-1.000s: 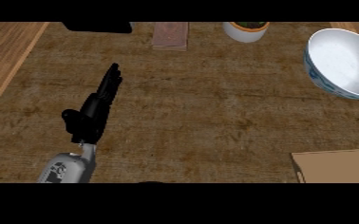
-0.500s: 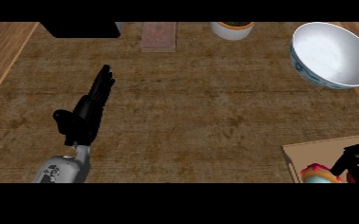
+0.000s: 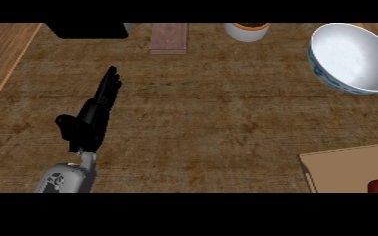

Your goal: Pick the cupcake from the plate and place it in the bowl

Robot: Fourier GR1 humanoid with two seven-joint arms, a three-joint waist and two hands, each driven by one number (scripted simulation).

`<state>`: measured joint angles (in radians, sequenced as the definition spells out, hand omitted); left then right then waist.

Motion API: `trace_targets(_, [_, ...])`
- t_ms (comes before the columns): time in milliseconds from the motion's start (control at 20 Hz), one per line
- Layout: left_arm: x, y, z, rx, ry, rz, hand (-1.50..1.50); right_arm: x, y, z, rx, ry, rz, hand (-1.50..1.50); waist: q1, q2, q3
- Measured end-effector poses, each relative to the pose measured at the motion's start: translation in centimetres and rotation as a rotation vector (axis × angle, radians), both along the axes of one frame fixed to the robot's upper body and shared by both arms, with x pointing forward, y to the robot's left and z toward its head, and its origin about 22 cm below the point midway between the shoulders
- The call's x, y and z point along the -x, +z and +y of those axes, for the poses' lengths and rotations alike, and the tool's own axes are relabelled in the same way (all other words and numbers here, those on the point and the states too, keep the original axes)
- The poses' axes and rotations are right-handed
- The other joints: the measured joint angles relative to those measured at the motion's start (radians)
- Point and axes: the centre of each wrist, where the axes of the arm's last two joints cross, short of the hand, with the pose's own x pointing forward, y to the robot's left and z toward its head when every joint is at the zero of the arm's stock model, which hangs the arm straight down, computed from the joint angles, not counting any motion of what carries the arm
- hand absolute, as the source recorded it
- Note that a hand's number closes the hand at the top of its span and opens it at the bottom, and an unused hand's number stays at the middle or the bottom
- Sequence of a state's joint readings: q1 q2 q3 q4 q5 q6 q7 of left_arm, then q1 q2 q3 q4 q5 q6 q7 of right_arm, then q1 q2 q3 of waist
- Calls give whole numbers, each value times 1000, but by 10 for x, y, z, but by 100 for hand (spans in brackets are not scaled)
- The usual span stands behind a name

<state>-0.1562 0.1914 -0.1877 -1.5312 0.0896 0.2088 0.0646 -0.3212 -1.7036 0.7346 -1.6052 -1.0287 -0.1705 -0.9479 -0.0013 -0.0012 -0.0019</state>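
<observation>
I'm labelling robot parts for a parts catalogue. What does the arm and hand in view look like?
Only the left hand shows: matte black, with slim segmented fingers and a thumb. A narrow grey wrist joins it to a rounded light-grey forearm with small dark markings. No cables visible.

Brown wood-grain tabletop [image 3: 214, 125] fills frame. On it: white bowl w/ blue pattern [image 3: 345, 57] at upper right, tilted; small white cup w/ orange rim [image 3: 247, 31] at top centre-right; pinkish-brown block [image 3: 169, 37] at top centre; black box [image 3: 87, 30] upper left; tan board [image 3: 343, 170] at lower right corner, w/ a bit of red at frame edge.
</observation>
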Motion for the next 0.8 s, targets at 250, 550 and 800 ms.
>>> trace_targets(250, [1,-2,-2,-2,-23,2,0,-19,27,-17,12,-57,27,150,21,5,1])
trace_targets(550, [-3,0,-8,-6,-48,-12,0,-40,29,-31,160,-209,-35,150,49,13,2])
trace_targets(800, [-8,3,-10,-5,-64,-14,0,-68,10,-40,232,-298,-65,150,67,18,2])
